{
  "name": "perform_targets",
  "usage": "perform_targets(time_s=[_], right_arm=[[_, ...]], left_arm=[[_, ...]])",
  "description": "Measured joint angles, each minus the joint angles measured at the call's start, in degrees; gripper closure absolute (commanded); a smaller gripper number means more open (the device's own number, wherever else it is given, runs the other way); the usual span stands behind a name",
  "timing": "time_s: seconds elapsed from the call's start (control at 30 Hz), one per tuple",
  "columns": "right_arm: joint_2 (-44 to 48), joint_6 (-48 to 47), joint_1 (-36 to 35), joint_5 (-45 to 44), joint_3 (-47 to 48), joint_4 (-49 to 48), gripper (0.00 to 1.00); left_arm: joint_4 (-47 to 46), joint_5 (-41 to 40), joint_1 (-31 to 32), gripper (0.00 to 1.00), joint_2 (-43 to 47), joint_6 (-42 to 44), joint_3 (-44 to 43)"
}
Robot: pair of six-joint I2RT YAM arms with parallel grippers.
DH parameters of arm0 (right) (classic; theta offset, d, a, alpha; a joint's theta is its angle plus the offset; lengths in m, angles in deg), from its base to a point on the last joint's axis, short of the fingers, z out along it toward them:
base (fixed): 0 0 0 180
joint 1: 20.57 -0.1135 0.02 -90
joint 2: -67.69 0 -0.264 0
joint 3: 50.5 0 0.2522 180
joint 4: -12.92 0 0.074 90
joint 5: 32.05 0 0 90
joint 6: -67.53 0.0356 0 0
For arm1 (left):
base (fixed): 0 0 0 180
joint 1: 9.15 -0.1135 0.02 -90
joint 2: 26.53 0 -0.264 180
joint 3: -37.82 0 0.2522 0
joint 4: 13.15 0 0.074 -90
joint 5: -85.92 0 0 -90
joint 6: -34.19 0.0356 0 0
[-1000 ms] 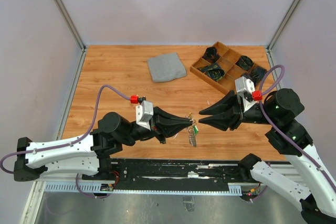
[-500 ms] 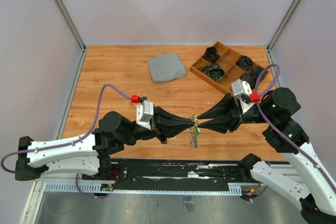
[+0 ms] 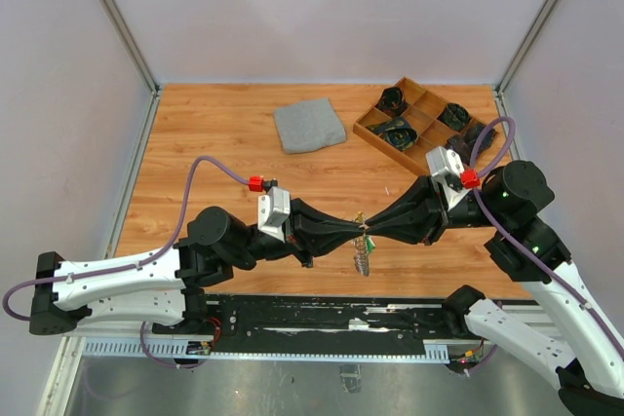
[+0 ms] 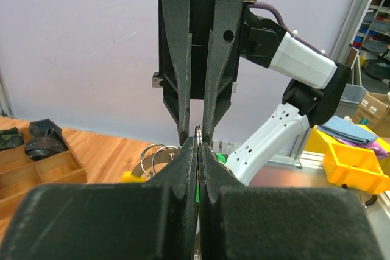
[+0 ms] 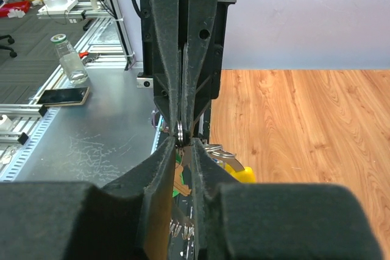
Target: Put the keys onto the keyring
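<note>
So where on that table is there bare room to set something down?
The wooden table is bare from the left wall to the folded grey cloth. Crowded: back right, with the wooden compartment tray, and front middle, where the left gripper pinches and the right gripper closes on the thin silvery keyring.

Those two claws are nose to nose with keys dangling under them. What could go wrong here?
1. The left gripper pinches only a thin edge of the keyring; it might slip, dropping the keys onto the table.
2. The right gripper meets it tip to tip, so a small misalignment could make them collide or twist the ring loose.
</note>
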Motion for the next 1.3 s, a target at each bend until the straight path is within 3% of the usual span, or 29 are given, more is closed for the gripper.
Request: perform_targets(time_s=[0.13,0.3,0.43,0.67,0.97,1.3], right_arm=[[0.0,0.2,0.0,0.6,0.0,0.0,0.99],[-0.2,0.3,0.0,1.3,0.0,0.1,0.99],[-0.7,-2.0,0.0,1.3,1.5,3.8,0.99],[-4.5,-12.7,0.0,-0.3,11.8,22.9,0.99],[-8.8,-26.4,-3.1,-8.2,23.8,46.6,0.99],[-13.6,-31.5,-13.3,-21.0,31.1,60.3,0.99]], left_arm=[[0.0,0.0,0.0,0.99,-0.2,0.0,0.0],[0.1,0.0,0.0,0.98,-0.2,0.0,0.0],[0.7,-0.3,0.0,0.87,-0.1,0.0,0.0],[4.3,-2.4,0.0,0.68,1.0,0.4,-1.0],[10.7,-4.8,0.0,0.57,1.8,0.3,-3.0],[16.0,-3.4,0.0,0.51,-1.7,0.3,-6.6]])
